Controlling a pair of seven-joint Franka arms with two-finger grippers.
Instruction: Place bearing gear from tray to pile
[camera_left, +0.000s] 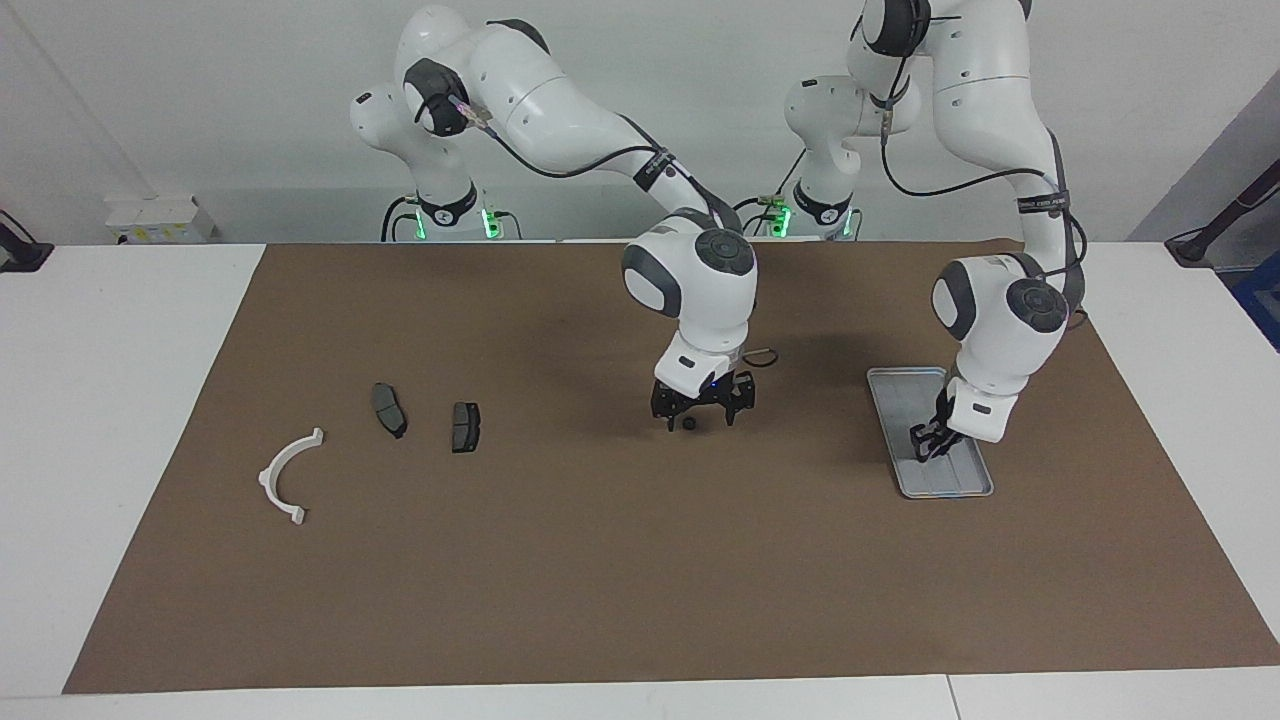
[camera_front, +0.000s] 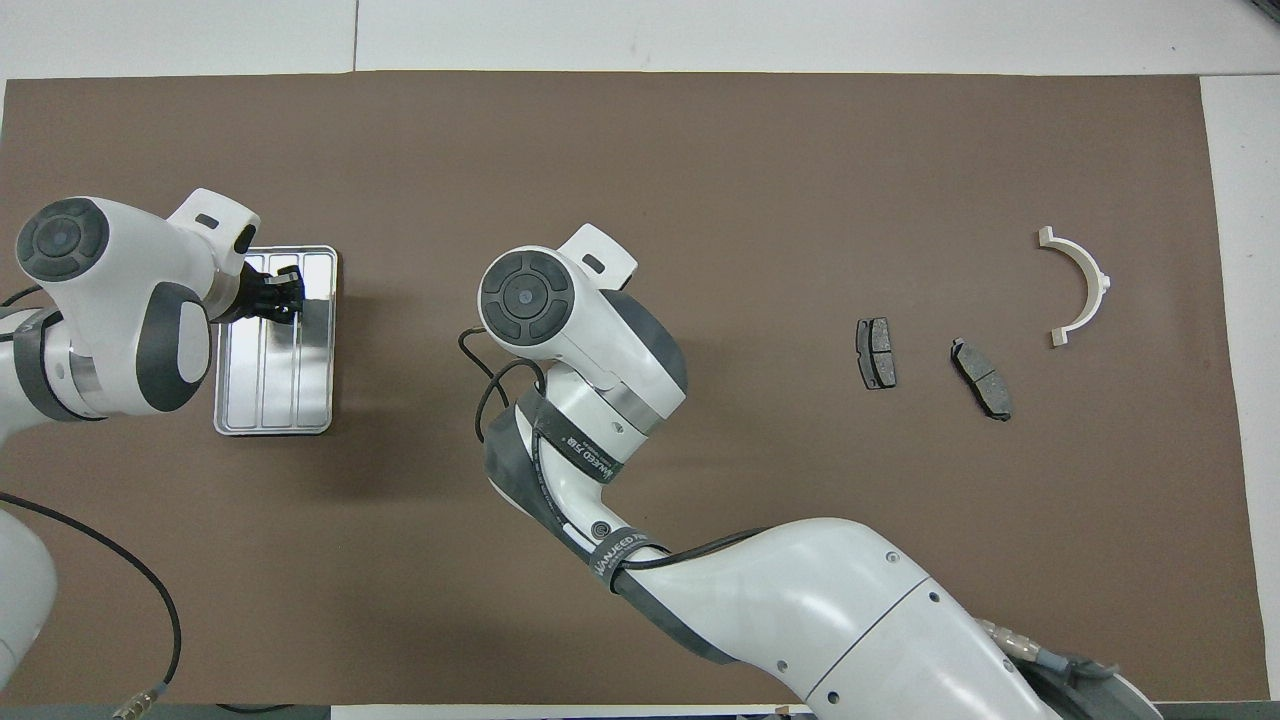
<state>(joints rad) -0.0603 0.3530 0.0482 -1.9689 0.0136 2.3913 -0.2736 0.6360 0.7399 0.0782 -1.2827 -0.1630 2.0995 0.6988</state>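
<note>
The silver tray (camera_left: 948, 486) (camera_front: 275, 400) lies at the left arm's end of the mat. My left gripper (camera_left: 926, 448) (camera_front: 277, 303) reaches down into it, and its fingertips are closed on a small dark bearing gear that they mostly hide. A second small black gear (camera_left: 689, 424) lies on the mat mid-table. My right gripper (camera_left: 699, 420) hangs low and open, with one finger on each side of that gear. The overhead view hides this gripper under its own wrist. The pile, a white arc (camera_left: 266, 478) (camera_front: 1095, 280) and two dark pads (camera_left: 389, 409) (camera_left: 466, 426), lies at the right arm's end.
A brown mat (camera_left: 600, 580) covers the white table. The two pads (camera_front: 875, 352) (camera_front: 981, 377) lie between the white arc and the right arm's wrist. The right arm's long forearm (camera_front: 820, 600) crosses the mat's near edge in the overhead view.
</note>
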